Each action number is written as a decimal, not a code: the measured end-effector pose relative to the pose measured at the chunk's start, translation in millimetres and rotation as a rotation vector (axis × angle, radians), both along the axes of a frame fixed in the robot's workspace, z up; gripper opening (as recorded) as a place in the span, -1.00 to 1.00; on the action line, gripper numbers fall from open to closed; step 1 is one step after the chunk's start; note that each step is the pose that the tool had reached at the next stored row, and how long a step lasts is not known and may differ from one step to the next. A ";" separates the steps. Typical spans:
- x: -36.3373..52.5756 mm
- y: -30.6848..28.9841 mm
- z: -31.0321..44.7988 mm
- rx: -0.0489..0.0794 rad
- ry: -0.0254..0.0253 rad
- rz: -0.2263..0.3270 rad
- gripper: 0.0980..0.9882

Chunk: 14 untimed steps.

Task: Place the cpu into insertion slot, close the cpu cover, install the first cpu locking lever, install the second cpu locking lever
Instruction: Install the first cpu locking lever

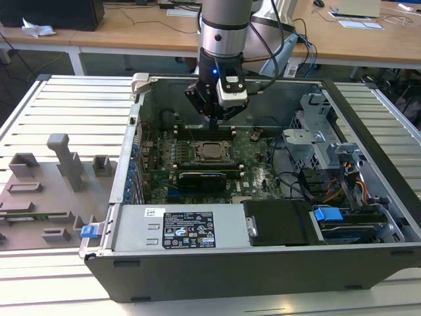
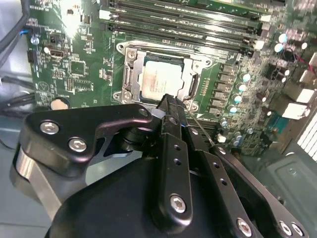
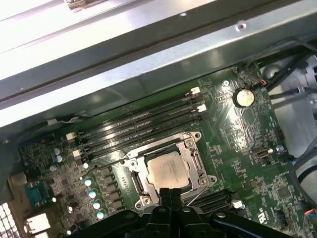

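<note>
Black gripper (image 2: 168,100) fingers are clenched together on nothing, tips poised in the air above the slot (image 3: 140,201). You have the cpu (image 2: 162,79) seated in that slot, mid-board (image 1: 260,172), just beside the long memory slots (image 3: 143,124). The cover (image 3: 196,163) appears to lie flat around it, so the first two steps look done. A thin lever wire (image 2: 200,128) runs below the tips. Whether either lever is latched is unclear, so count both as left.

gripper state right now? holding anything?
Gripper: shut, fingertips pressed together, nothing visibly held, tips in the air above the cpu in its socket.
</note>
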<state>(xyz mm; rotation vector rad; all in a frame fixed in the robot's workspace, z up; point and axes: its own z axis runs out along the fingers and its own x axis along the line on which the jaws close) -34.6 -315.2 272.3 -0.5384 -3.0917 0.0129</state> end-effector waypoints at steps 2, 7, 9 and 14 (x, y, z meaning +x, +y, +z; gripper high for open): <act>0.0 0.0 0.0 0.000 0.0000 0.031 -0.98; 0.0 0.0 0.0 0.000 0.0000 0.112 -0.98; 0.0 0.0 0.0 0.000 -0.0001 0.134 -0.98; 0.0 0.0 0.0 0.000 -0.0001 0.222 -0.98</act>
